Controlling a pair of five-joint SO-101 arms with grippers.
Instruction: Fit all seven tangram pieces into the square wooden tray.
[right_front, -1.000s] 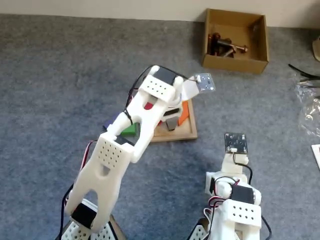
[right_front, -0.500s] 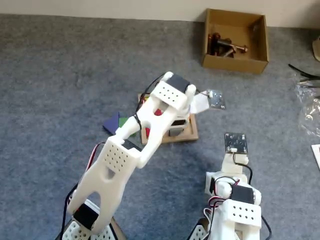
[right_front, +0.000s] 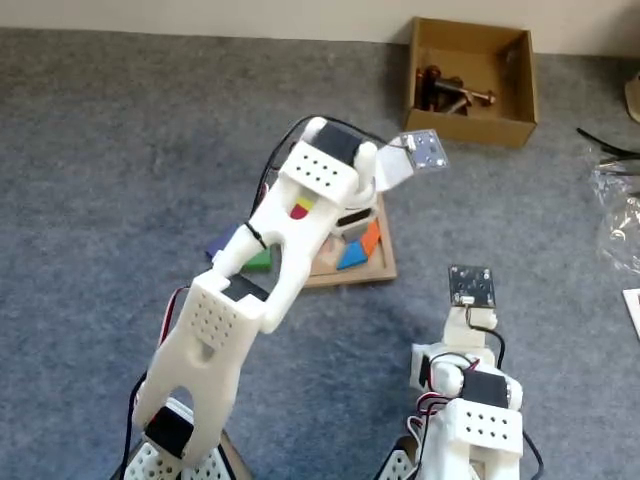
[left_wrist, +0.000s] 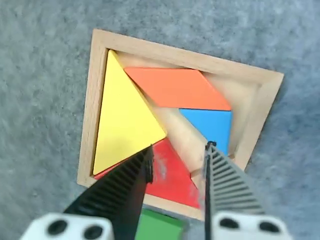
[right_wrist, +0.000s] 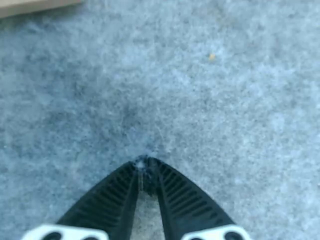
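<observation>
The square wooden tray (left_wrist: 190, 57) holds a large yellow triangle (left_wrist: 122, 115), an orange parallelogram (left_wrist: 177, 89), a blue triangle (left_wrist: 212, 125) and a red triangle (left_wrist: 172, 177). Bare wood shows between them. My left gripper (left_wrist: 179, 149) hangs open above the red piece with nothing between its fingers. A green piece (left_wrist: 160, 227) lies on the carpet just outside the tray. In the high view the left arm (right_front: 300, 215) covers most of the tray (right_front: 350, 275); the green piece (right_front: 258, 260) and a dark blue piece (right_front: 222, 243) lie to the tray's left. My right gripper (right_wrist: 145, 162) is shut, empty, tips down at the carpet.
A cardboard box (right_front: 470, 85) with small items stands at the back right. Clear plastic and cables (right_front: 615, 200) lie at the right edge. The right arm (right_front: 468, 390) sits folded at the front right, near the tray's corner (right_wrist: 35, 6).
The left arm rose a little over the tray. A blue piece now shows in the tray beside the orange one. The right arm has not moved.
</observation>
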